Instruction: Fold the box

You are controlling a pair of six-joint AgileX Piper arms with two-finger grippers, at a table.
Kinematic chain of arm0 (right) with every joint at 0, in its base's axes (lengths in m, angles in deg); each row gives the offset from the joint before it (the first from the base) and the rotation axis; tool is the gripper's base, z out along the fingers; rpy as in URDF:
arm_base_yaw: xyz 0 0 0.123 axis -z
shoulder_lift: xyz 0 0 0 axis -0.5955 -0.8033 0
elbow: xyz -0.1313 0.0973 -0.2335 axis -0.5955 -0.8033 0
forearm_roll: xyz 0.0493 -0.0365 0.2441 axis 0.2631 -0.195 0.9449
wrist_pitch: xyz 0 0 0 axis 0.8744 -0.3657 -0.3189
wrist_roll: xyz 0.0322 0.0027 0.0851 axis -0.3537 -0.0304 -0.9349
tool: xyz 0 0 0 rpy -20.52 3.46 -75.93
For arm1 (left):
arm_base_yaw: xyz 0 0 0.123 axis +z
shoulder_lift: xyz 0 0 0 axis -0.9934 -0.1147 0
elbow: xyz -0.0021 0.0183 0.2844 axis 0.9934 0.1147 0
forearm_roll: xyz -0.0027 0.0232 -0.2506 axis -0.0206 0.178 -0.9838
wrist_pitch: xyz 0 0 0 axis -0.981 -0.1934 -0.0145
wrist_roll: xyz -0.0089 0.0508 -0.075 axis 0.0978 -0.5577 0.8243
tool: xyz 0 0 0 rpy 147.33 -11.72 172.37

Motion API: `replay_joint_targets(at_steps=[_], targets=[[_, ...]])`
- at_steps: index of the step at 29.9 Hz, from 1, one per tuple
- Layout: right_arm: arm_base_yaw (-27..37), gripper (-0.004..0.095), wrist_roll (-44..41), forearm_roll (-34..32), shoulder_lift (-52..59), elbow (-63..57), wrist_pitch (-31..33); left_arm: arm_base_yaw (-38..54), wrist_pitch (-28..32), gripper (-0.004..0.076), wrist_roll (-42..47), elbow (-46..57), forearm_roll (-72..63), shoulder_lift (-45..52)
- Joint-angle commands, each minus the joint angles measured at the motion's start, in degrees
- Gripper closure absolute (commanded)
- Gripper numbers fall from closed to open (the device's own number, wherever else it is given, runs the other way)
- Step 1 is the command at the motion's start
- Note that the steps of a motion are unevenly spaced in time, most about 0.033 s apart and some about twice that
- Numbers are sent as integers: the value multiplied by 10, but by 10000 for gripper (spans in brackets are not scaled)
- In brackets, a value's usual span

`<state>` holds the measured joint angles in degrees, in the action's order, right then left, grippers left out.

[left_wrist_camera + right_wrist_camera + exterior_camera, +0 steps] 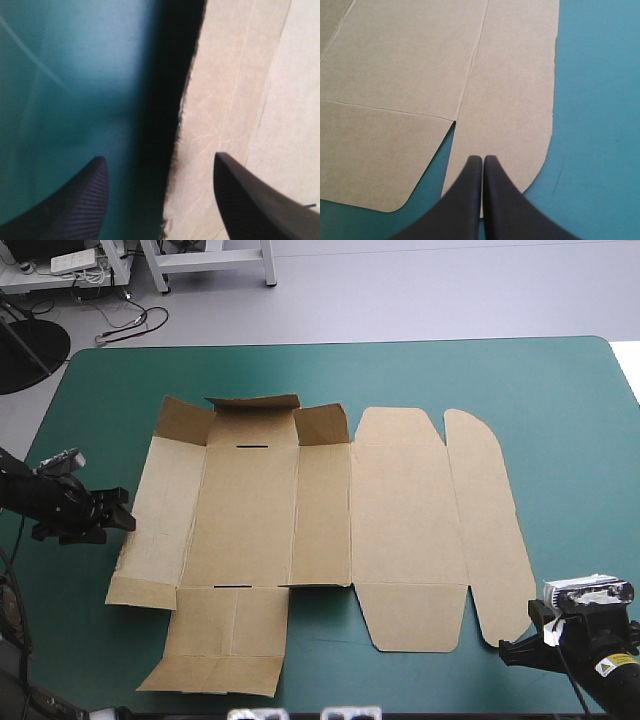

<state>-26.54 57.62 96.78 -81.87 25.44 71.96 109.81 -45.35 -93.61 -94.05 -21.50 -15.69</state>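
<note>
Lying mostly flat across the middle of the teal-green table, the brown box has small flaps raised along its far left part. Left gripper: fingers spread, straddling the box's left edge. Right gripper: fingers pressed together, tip over the rounded flap, toward the table's near right corner.

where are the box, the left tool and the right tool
box (pixel 320 510), high view, middle of its flat centre panel
left tool (pixel 160 156), left wrist view, midway between its open fingertips
right tool (pixel 483 160), right wrist view, where its shut fingertips meet
</note>
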Motion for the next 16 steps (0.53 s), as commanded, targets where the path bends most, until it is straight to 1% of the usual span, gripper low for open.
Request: replay_joint_targets(at_steps=[1, 5, 10, 14, 16], targets=[[0, 913, 2, 11, -5, 16, -30, 0, -39, 241, -21, 21, -56, 21], [0, 913, 2, 11, -5, 16, -32, 0, -34, 241, -62, 50, -103, 21], [0, 913, 2, 10, -5, 16, -35, -11, -23, 241, -62, 58, -122, 21], [0, 913, 2, 10, -5, 16, -35, -54, 3, 242, -72, 58, -115, 21], [0, 913, 2, 10, -5, 16, -35, -86, 24, 260, -79, 58, -98, 21]])
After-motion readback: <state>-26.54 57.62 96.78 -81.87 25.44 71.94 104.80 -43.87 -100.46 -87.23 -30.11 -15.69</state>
